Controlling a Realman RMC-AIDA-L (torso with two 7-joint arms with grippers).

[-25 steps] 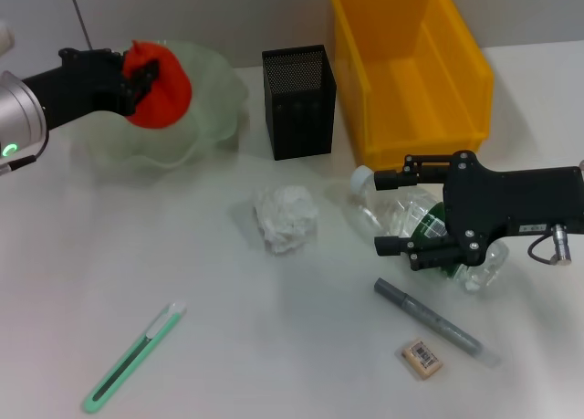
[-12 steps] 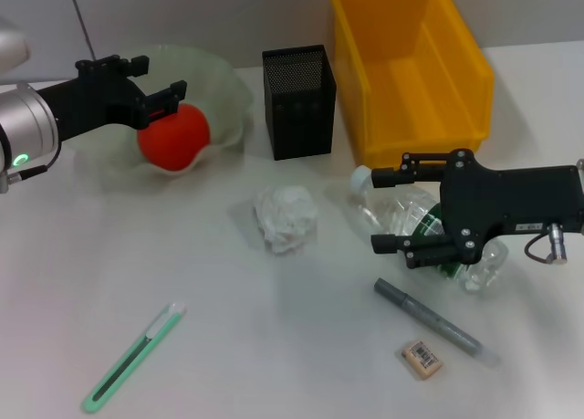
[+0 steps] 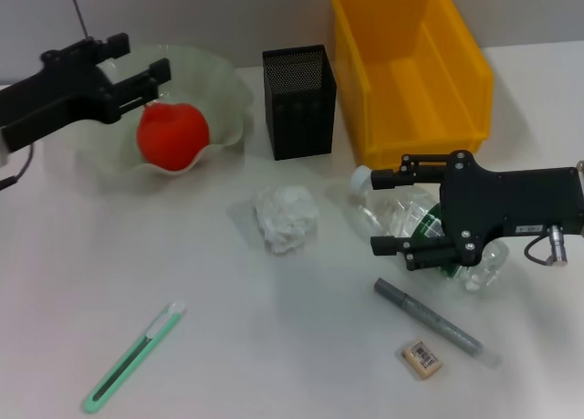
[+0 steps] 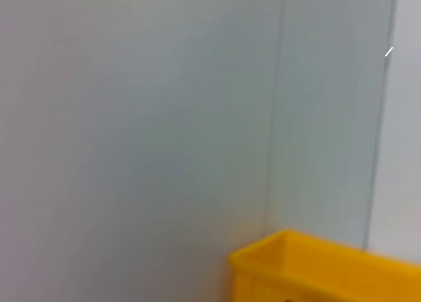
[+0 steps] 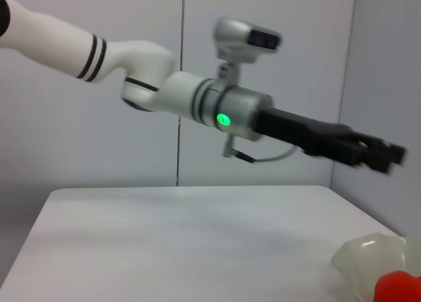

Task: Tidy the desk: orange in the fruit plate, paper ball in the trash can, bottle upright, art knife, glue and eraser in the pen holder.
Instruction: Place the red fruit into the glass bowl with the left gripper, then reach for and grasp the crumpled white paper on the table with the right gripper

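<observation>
Left fingers [image 3: 137, 61] spread above orange [image 3: 172, 135], orange in fruit plate [image 3: 224, 109]

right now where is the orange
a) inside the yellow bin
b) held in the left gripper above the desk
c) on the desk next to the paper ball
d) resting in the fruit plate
d: the orange sits inside the fruit plate, and the left gripper hangs open just above it, gripping nothing.
</observation>
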